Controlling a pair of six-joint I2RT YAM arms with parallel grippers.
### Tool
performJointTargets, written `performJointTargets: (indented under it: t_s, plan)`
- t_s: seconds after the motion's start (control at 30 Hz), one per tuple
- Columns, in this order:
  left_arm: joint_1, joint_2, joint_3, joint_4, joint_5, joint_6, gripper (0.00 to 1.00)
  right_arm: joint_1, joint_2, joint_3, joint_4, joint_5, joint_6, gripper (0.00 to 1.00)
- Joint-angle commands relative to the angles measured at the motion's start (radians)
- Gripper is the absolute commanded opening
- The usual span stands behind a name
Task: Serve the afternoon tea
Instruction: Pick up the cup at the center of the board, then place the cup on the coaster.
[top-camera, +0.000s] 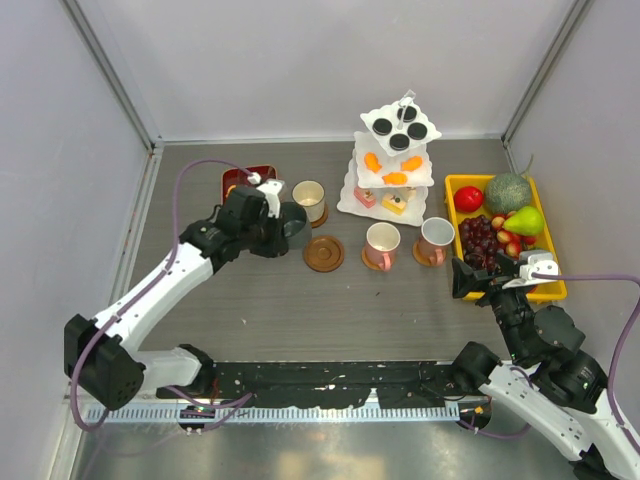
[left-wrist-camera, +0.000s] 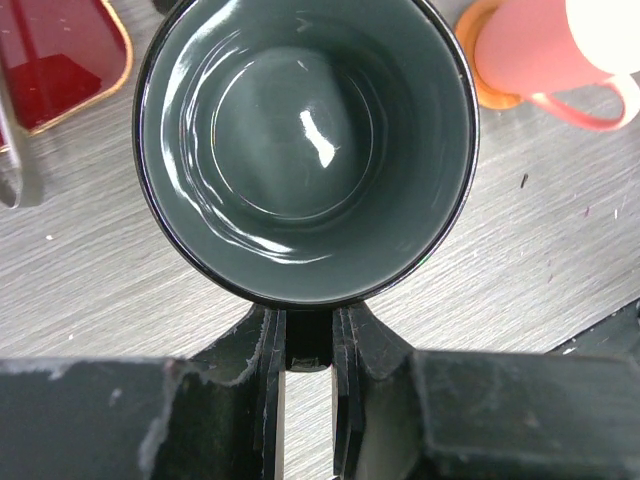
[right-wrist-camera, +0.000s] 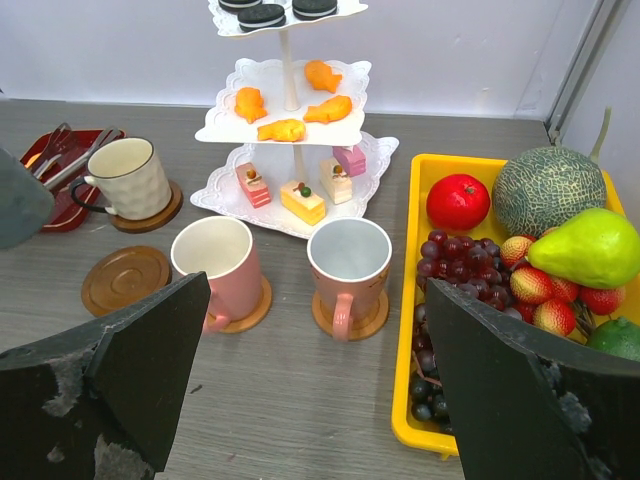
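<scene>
My left gripper (top-camera: 277, 221) (left-wrist-camera: 308, 335) is shut on the handle of the dark green mug (top-camera: 293, 226) (left-wrist-camera: 305, 150), which is held upright and empty left of a bare brown coaster (top-camera: 323, 253) (right-wrist-camera: 126, 280). The mug does not touch the table. The cream mug (top-camera: 308, 200) (right-wrist-camera: 125, 178) and two pink mugs (top-camera: 382, 245) (top-camera: 436, 240) (right-wrist-camera: 215, 258) (right-wrist-camera: 348, 262) sit on coasters. Behind them stands the white three-tier stand (top-camera: 395, 175) (right-wrist-camera: 290, 110), holding black, orange and pink-yellow sweets. My right gripper (top-camera: 476, 276) (right-wrist-camera: 318, 300) hangs open near the pink mugs, holding nothing.
A yellow tray (top-camera: 452, 185) (right-wrist-camera: 420, 200) of fruit lies at the right, close beside my right gripper. A dark red tray (top-camera: 240, 178) (left-wrist-camera: 60, 60) (right-wrist-camera: 50, 150) with metal tongs lies at the back left. Grey walls enclose the table on three sides.
</scene>
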Motion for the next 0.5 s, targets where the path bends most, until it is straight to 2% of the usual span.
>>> performJointTargets:
  t_s: [0.0, 0.47]
  plan:
    - [-0.047, 0.053, 0.033, 0.095, 0.015, 0.046, 0.00, -0.002, -0.006, 0.003, 0.031, 0.006, 0.011, 0.96]
    - [-0.145, 0.273, 0.045, 0.266, -0.004, 0.058, 0.00, 0.000, 0.011, -0.002, 0.030, 0.017, 0.003, 0.96]
